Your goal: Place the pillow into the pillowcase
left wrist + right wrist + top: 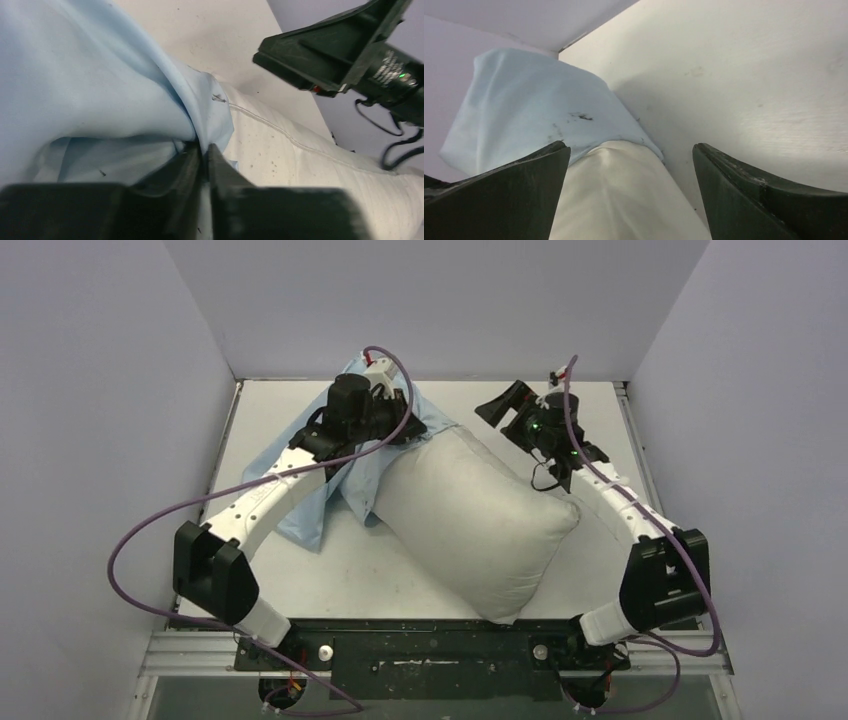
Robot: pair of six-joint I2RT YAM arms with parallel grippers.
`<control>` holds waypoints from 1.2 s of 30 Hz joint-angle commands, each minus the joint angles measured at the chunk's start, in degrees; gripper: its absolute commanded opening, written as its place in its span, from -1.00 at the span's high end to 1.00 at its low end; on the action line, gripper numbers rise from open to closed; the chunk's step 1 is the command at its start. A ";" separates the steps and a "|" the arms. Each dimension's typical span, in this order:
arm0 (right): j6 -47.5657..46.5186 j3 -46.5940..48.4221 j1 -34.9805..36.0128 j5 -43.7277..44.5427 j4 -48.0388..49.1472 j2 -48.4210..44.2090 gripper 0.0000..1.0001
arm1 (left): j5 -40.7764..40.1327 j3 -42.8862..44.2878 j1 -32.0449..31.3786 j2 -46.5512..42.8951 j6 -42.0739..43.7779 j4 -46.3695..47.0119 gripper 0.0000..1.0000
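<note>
**One corner in, most of the cushion still bare**

The pillow lies slantwise across the middle of the desk. Its near corner points toward the arm bases, and only its far-left corner is tucked under the mouth of the pillowcase. By that measure the job is in its early part, since most of the off-white cushion is uncovered. The pillowcase trails away to the left in a wrinkled, flattened heap, with some of it bunched up toward the back wall.

The left pincer is pressed together on a fold of blue cloth right at the opening, just beside the pillow's seam. The likely reason for gripping there is that lifting the upper hem keeps the sack open, so the cushion can slide under it rather than push the fabric along.

The right pincer is spread wide and holds nothing. It hovers to the right of the covered corner, with its fingers clear of the pillow. It is probably placed either to take the other side of the hem or to press the cushion deeper. The thin cloth may slip or bunch if it is pulled from one side only.
</note>
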 commanded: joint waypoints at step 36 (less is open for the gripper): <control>11.76 -1.21 23.39 23.96 19.94 9.21 -0.31 | 2.87 -21.23 16.41 0.53 -0.79 22.96 -0.63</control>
